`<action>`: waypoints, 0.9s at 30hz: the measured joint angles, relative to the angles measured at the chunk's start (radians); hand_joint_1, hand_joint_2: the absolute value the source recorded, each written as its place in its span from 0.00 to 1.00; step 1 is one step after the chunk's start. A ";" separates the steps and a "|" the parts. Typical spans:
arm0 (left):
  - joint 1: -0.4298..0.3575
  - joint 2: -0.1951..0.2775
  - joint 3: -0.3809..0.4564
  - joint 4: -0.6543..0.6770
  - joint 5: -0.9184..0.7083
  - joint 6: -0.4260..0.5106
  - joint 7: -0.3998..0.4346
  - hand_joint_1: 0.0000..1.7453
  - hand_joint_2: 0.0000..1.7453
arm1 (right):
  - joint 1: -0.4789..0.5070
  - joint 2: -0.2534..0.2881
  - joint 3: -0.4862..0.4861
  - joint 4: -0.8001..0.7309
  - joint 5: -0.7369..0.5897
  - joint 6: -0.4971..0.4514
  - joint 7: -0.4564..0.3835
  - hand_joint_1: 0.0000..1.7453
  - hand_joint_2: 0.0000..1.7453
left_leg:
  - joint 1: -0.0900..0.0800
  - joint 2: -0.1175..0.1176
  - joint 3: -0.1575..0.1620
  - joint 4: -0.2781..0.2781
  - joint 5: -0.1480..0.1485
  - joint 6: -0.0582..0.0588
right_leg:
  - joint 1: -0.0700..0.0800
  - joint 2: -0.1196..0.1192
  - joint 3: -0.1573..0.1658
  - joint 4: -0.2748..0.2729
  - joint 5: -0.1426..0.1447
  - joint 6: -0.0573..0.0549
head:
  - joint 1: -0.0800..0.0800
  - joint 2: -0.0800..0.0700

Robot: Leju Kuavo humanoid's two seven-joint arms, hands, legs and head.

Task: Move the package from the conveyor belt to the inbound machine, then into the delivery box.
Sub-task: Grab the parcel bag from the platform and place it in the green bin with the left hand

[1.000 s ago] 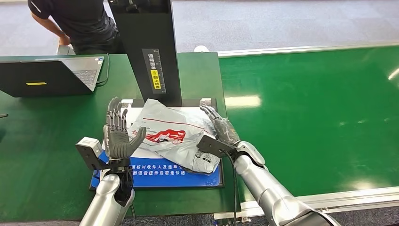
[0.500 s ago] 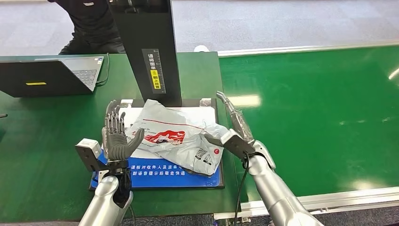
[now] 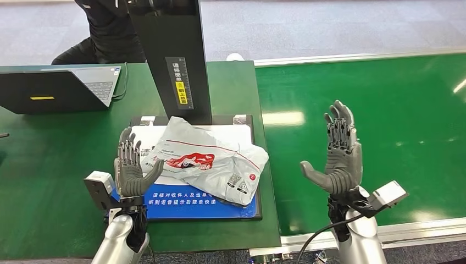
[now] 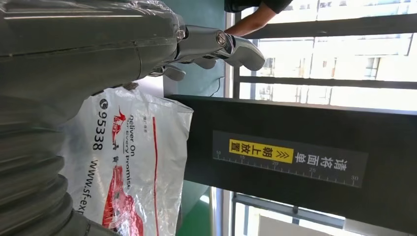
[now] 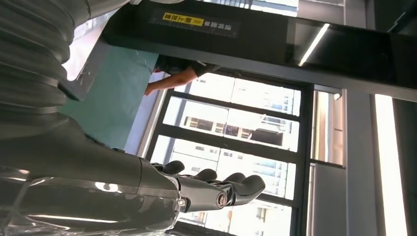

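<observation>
A crumpled white plastic package with red print lies on the inbound machine's flat tray, in front of its black upright post. My left hand stands open just left of the package, palm toward it, fingers up. Over the green conveyor belt, my right hand is raised and open, well to the right of the package and holding nothing. The left wrist view has the package close beside the left hand's fingers and the post.
An open laptop sits on the green table at the back left. A person in black is behind the post. The conveyor's pale rail runs along the near edge on the right.
My right hand let go of the package's right side, swung out to the right and rose over the belt. The left hand slid back a little. The package settled flatter on the tray.
</observation>
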 joint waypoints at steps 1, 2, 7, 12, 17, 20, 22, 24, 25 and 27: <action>0.002 0.001 0.000 -0.001 -0.013 -0.005 0.005 0.00 1.00 | 0.007 0.003 -0.013 -0.001 -0.002 0.008 0.010 0.00 1.00 | 0.000 0.000 0.000 0.000 0.000 0.000 | 0.000 0.000 0.000 0.000 0.000 0.000 | 0.000 0.000; 0.003 0.002 -0.002 -0.001 -0.036 -0.011 0.011 0.00 1.00 | 0.015 0.006 -0.025 0.001 -0.007 0.021 0.023 0.00 1.00 | 0.000 0.000 0.000 0.000 0.000 0.000 | 0.000 0.000 0.000 0.000 0.000 0.000 | 0.000 0.000; 0.005 0.010 -0.033 0.000 -0.178 -0.043 0.026 0.00 1.00 | 0.073 0.027 -0.091 0.045 -0.049 0.146 0.053 0.00 1.00 | 0.000 0.000 0.000 0.000 0.000 0.000 | 0.000 0.000 0.000 0.000 0.000 0.000 | 0.000 0.000; 0.005 0.010 -0.050 0.001 -0.202 -0.051 0.026 0.00 1.00 | 0.109 0.043 -0.125 0.078 -0.051 0.173 0.052 0.00 1.00 | 0.000 0.000 0.000 0.000 0.000 0.000 | 0.000 0.000 0.000 0.000 0.000 0.000 | 0.000 0.000; 0.009 0.010 -0.062 -0.007 -0.327 0.017 0.012 0.00 1.00 | 0.143 0.064 -0.138 0.087 -0.055 0.186 0.075 0.00 1.00 | 0.000 0.000 0.000 0.000 0.000 0.000 | 0.000 0.000 0.000 0.000 0.000 0.000 | 0.000 0.000; 0.012 0.010 -0.096 -0.029 -0.519 0.137 0.005 0.00 1.00 | 0.165 0.083 -0.140 0.088 -0.058 0.201 0.091 0.00 1.00 | 0.000 0.000 0.000 0.000 0.000 0.000 | 0.000 0.000 0.000 0.000 0.000 0.000 | 0.000 0.000; 0.011 0.010 -0.129 -0.038 -0.662 0.223 0.034 0.00 1.00 | 0.170 0.096 -0.140 0.091 -0.056 0.206 0.101 0.00 1.00 | 0.000 0.000 0.000 0.000 0.000 0.000 | 0.000 0.000 0.000 0.000 0.000 0.000 | 0.000 0.000; 0.009 0.010 -0.163 -0.039 -0.827 0.325 0.102 0.00 1.00 | 0.171 0.106 -0.140 0.098 -0.052 0.201 0.107 0.00 1.00 | 0.000 0.000 0.000 0.000 0.000 0.000 | 0.000 0.000 0.000 0.000 0.000 0.000 | 0.000 0.000; 0.006 0.010 -0.178 -0.037 -0.909 0.375 0.145 0.00 1.00 | 0.171 0.111 -0.140 0.101 -0.051 0.196 0.109 0.00 1.00 | 0.000 0.000 0.000 0.000 0.000 0.000 | 0.000 0.000 0.000 0.000 0.000 0.000 | 0.000 0.000; -0.001 0.010 -0.198 -0.029 -1.036 0.454 0.230 0.00 1.00 | 0.173 0.116 -0.140 0.107 -0.052 0.187 0.113 0.00 1.00 | 0.000 0.000 0.000 0.000 0.000 0.000 | 0.000 0.000 0.000 0.000 0.000 0.000 | 0.000 0.000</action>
